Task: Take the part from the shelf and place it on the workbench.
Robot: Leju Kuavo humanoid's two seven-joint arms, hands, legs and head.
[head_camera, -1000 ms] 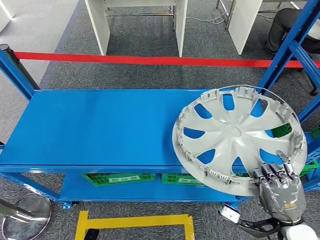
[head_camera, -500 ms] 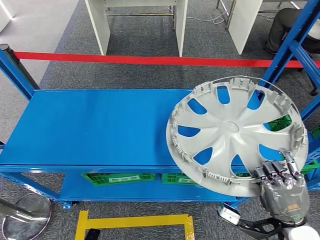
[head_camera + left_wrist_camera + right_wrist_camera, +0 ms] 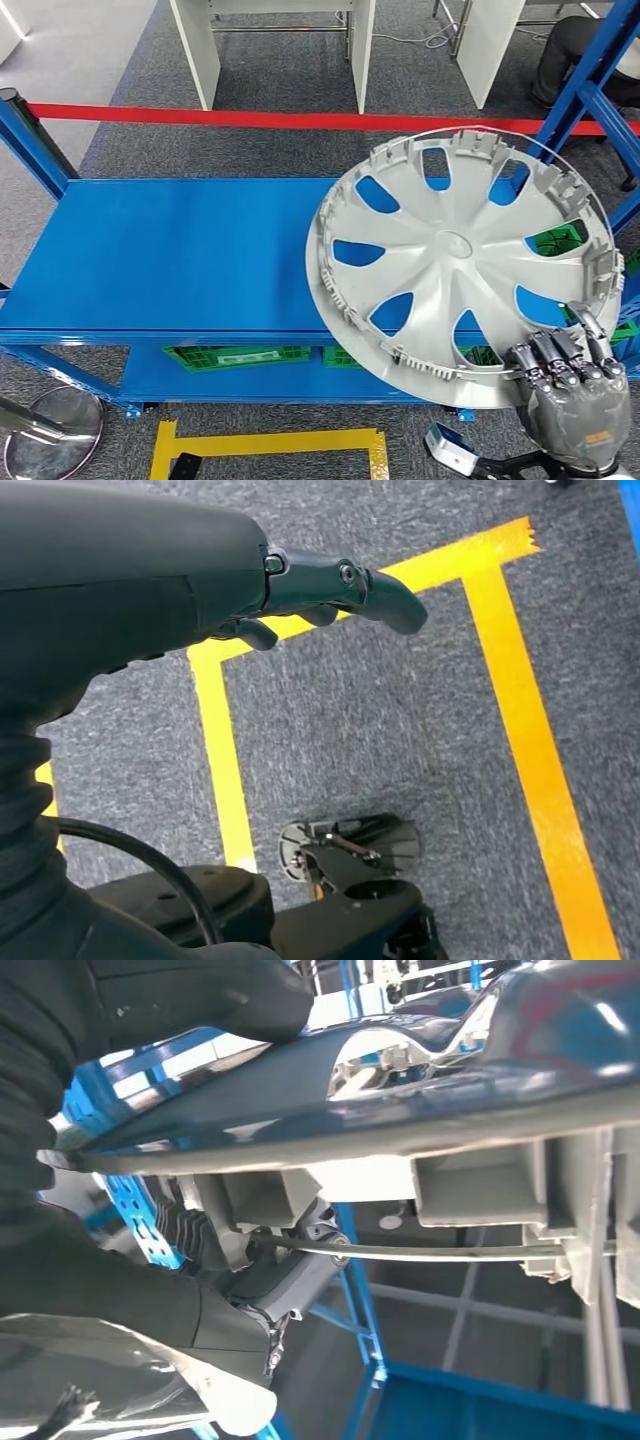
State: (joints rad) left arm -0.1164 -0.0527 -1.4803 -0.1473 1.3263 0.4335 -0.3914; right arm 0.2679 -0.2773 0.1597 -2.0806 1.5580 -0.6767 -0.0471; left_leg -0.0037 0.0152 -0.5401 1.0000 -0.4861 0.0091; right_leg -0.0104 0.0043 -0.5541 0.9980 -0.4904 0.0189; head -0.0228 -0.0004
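Observation:
A large silver wheel cover (image 3: pixel 460 262) with spoke-shaped openings hangs tilted above the right end of the blue shelf (image 3: pixel 173 255). My right hand (image 3: pixel 577 405) grips its near rim at the lower right, fingers curled over the edge. In the right wrist view the rim (image 3: pixel 423 1125) runs close across the frame, with my right hand's fingers (image 3: pixel 189 1235) wrapped under it. My left hand (image 3: pixel 332 585) hangs over the grey carpet, its fingers apart and holding nothing.
Green crates (image 3: pixel 238 354) sit on the lower shelf level. Blue uprights (image 3: pixel 577 95) rise at the right and another (image 3: pixel 30 140) at the left. A red line (image 3: pixel 264 119) crosses the carpet behind the shelf, with white table legs (image 3: pixel 204 50) beyond. Yellow tape (image 3: pixel 272 442) marks the floor in front.
The wheel cover has risen off the shelf and come toward me and leftward, looming larger. My right hand has dropped slightly lower in the head view, still gripping the rim.

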